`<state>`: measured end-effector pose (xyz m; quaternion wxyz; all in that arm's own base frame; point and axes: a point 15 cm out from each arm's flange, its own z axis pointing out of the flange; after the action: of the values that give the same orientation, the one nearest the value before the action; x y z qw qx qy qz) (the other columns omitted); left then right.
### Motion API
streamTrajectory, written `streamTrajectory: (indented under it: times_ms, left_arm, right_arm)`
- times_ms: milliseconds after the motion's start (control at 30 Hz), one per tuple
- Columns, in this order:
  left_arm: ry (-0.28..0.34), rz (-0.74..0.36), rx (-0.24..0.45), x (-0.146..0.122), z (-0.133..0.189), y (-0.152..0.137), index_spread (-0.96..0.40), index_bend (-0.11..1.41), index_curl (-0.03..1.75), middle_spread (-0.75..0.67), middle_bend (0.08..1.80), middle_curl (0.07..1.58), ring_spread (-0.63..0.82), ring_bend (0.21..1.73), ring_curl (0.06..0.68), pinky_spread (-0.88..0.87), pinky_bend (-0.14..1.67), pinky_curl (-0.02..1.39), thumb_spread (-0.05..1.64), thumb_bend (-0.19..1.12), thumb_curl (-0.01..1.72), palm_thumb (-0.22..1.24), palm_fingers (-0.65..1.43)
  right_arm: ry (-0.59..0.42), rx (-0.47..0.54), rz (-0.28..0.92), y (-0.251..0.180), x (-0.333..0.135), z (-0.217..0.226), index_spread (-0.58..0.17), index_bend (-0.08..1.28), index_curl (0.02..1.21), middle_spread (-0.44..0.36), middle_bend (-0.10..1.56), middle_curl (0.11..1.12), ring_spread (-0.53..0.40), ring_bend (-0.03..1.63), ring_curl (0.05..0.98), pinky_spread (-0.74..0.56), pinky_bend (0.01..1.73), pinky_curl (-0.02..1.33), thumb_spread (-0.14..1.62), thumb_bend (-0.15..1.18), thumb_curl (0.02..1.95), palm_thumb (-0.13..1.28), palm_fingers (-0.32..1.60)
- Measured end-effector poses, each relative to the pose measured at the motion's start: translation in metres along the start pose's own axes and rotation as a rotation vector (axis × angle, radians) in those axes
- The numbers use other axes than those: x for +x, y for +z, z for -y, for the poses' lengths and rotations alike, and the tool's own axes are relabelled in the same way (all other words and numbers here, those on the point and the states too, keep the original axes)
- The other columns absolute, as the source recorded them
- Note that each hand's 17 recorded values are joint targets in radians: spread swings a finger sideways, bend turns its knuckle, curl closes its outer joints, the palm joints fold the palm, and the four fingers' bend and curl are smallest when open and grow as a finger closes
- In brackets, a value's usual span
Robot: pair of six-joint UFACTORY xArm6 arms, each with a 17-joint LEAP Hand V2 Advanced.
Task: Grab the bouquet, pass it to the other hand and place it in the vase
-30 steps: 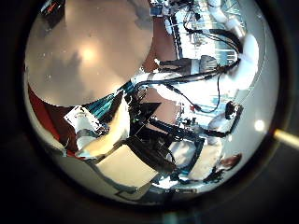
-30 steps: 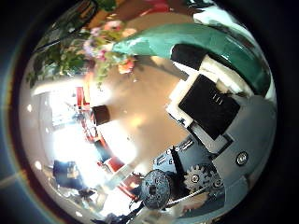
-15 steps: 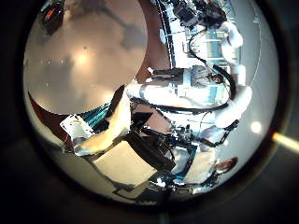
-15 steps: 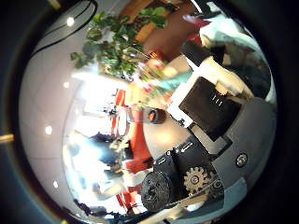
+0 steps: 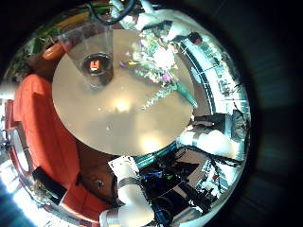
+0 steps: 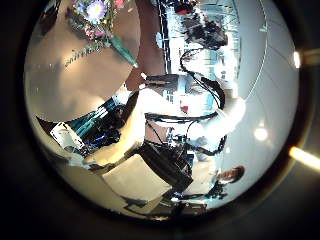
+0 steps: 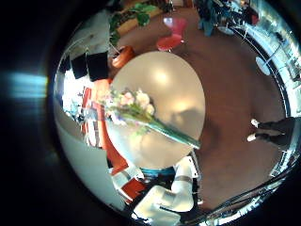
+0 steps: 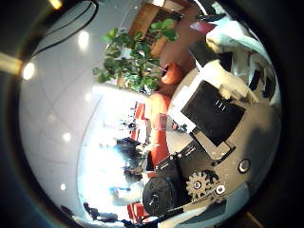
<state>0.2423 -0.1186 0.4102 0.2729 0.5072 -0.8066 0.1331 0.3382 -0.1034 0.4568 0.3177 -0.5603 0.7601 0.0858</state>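
Observation:
In the left little finger side palm view the bouquet (image 5: pixel 156 68) lies on the round table (image 5: pixel 114 113), beside the vase (image 5: pixel 96 64) that stands upright on it. A white arm (image 5: pixel 159 19) reaches in over the bouquet. My left hand (image 5: pixel 128 194) is well above the table, fingers relaxed, holding nothing. The left thumb side palm view shows the flower heads (image 6: pixel 95 14) and my left hand's fingers (image 6: pixel 105 140). In the right little finger side palm view the bouquet (image 7: pixel 132 108) lies on the table (image 7: pixel 174 89) below my right hand (image 7: pixel 174 200), which is open and away from it.
A sofa (image 5: pixel 43 123) curves round one side of the table. The right thumb side palm view shows my right hand's body (image 8: pixel 214 123), a potted plant (image 8: pixel 133 57) and the room. Chairs (image 7: pixel 174 33) stand on the floor beyond the table.
Both thumb side views have shifted, so both hands have moved. The flower heads now show in the left thumb side view. The right thumb side view no longer shows the flowers.

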Motion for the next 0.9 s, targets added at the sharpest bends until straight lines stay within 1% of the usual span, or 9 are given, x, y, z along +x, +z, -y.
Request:
streamTrajectory:
  times_ms: [67, 133, 200, 233, 267, 333, 500, 600, 900]
  left_arm:
    - [0.001, 0.013, 0.006, -0.004, -0.003, -0.002, 0.11, 0.20, 0.43, 0.32, 0.22, 0.37, 0.47, 0.47, 0.197, 0.46, 0.17, 0.21, 1.14, -0.02, 0.34, 0.38, 0.29]
    - [0.005, 0.023, 0.010, -0.004, -0.006, -0.003, 0.11, 0.20, 0.44, 0.32, 0.22, 0.37, 0.47, 0.48, 0.196, 0.46, 0.17, 0.21, 1.14, -0.02, 0.34, 0.38, 0.29]
    - [0.011, 0.024, 0.007, -0.003, -0.007, -0.001, 0.11, 0.20, 0.44, 0.32, 0.22, 0.37, 0.47, 0.48, 0.195, 0.46, 0.17, 0.21, 1.14, -0.02, 0.34, 0.38, 0.29]
    - [0.015, 0.024, 0.006, -0.003, -0.008, 0.000, 0.11, 0.20, 0.44, 0.32, 0.22, 0.37, 0.47, 0.48, 0.194, 0.45, 0.17, 0.21, 1.14, -0.02, 0.34, 0.38, 0.29]
    - [0.017, 0.026, 0.004, -0.004, -0.009, 0.000, 0.11, 0.20, 0.44, 0.32, 0.22, 0.37, 0.47, 0.48, 0.192, 0.45, 0.17, 0.21, 1.14, -0.02, 0.34, 0.38, 0.28]
    - [0.019, 0.031, 0.004, -0.006, -0.009, -0.001, 0.11, 0.20, 0.44, 0.32, 0.22, 0.37, 0.47, 0.48, 0.191, 0.45, 0.17, 0.21, 1.14, -0.02, 0.34, 0.38, 0.28]
    - [0.037, 0.030, -0.012, -0.006, -0.009, 0.003, 0.11, 0.20, 0.44, 0.32, 0.22, 0.37, 0.48, 0.48, 0.187, 0.46, 0.17, 0.21, 1.14, -0.02, 0.34, 0.38, 0.28]
    - [0.045, 0.039, -0.014, -0.007, -0.010, 0.003, 0.11, 0.20, 0.44, 0.32, 0.22, 0.37, 0.48, 0.48, 0.186, 0.46, 0.17, 0.21, 1.14, -0.02, 0.34, 0.38, 0.28]
    - [0.068, 0.062, -0.016, -0.005, -0.007, -0.003, 0.11, 0.19, 0.44, 0.33, 0.22, 0.37, 0.47, 0.48, 0.182, 0.46, 0.17, 0.21, 1.14, -0.02, 0.34, 0.38, 0.27]
  right_arm:
    - [0.005, -0.024, -0.043, 0.010, 0.013, -0.003, -0.253, 1.01, 0.84, -0.143, 1.24, 0.76, -0.194, 1.36, 0.637, -0.28, 1.23, 0.70, 0.95, -0.04, 0.88, 0.87, 1.03]
    - [0.014, -0.068, -0.100, 0.017, 0.029, -0.011, -0.270, 0.92, 0.83, -0.148, 1.18, 0.73, -0.203, 1.32, 0.617, -0.34, 1.19, 0.68, 0.97, -0.04, 0.84, 0.83, 0.92]
    - [0.027, -0.125, -0.174, 0.024, 0.052, -0.023, -0.291, 0.80, 0.79, -0.156, 1.12, 0.71, -0.210, 1.30, 0.600, -0.38, 1.17, 0.66, 0.98, -0.04, 0.81, 0.79, 0.83]
    - [0.033, -0.159, -0.216, 0.027, 0.065, -0.031, -0.304, 0.69, 0.77, -0.158, 1.12, 0.71, -0.215, 1.29, 0.594, -0.41, 1.17, 0.65, 0.99, -0.04, 0.79, 0.78, 0.75]
    - [0.036, -0.194, -0.255, 0.030, 0.075, -0.038, -0.315, 0.66, 0.76, -0.162, 1.11, 0.70, -0.218, 1.28, 0.586, -0.43, 1.16, 0.64, 1.00, -0.03, 0.78, 0.78, 0.73]
    - [0.045, -0.267, -0.308, 0.042, 0.093, -0.056, -0.335, 0.59, 0.73, -0.163, 1.09, 0.69, -0.222, 1.24, 0.566, -0.42, 1.10, 0.61, 1.01, -0.02, 0.75, 0.78, 0.61]
    - [0.079, -0.381, -0.352, 0.065, 0.121, -0.091, -0.367, 0.55, 0.69, -0.182, 1.02, 0.67, -0.231, 1.17, 0.528, -0.33, 0.99, 0.57, 1.03, -0.02, 0.69, 0.78, 0.43]
    - [0.100, -0.430, -0.352, 0.080, 0.130, -0.115, -0.370, 0.52, 0.68, -0.187, 0.99, 0.66, -0.234, 1.15, 0.515, -0.29, 0.96, 0.54, 1.03, -0.02, 0.66, 0.77, 0.40]
    - [0.109, -0.434, -0.407, 0.120, 0.159, -0.176, -0.359, 0.45, 0.64, -0.182, 0.89, 0.63, -0.227, 1.15, 0.503, -0.20, 0.92, 0.51, 1.03, -0.03, 0.59, 0.74, 0.36]
